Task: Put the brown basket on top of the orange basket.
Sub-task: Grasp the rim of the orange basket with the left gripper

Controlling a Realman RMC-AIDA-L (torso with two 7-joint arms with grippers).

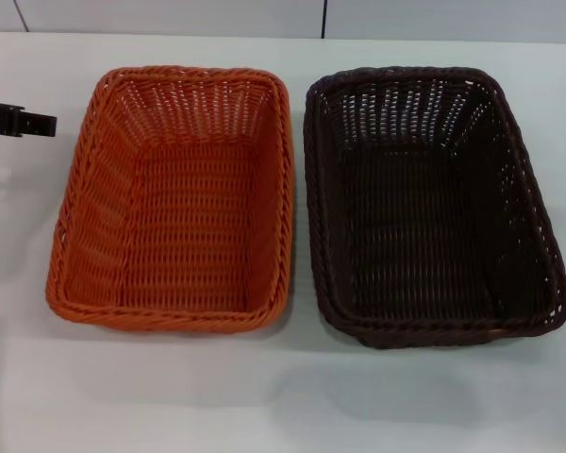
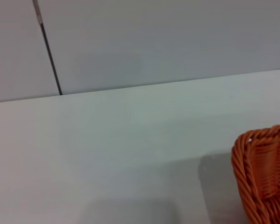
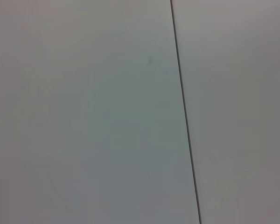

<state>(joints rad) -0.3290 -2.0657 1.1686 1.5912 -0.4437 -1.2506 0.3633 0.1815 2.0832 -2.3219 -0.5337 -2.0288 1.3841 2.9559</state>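
The orange basket [image 1: 174,198] stands on the white table [image 1: 283,406], left of centre in the head view. The brown basket [image 1: 432,203] stands right beside it, upright, their long rims nearly touching. Both baskets hold nothing. My left gripper [image 1: 45,124] shows as a black piece at the left edge, a short way off the orange basket's far left corner and apart from it. The left wrist view catches only a corner of the orange basket [image 2: 263,175]. My right gripper is out of view, and its wrist view shows neither basket.
A pale wall with a dark vertical seam [image 2: 49,51] runs behind the table's far edge. The right wrist view shows only a plain pale surface crossed by a dark seam [image 3: 184,116].
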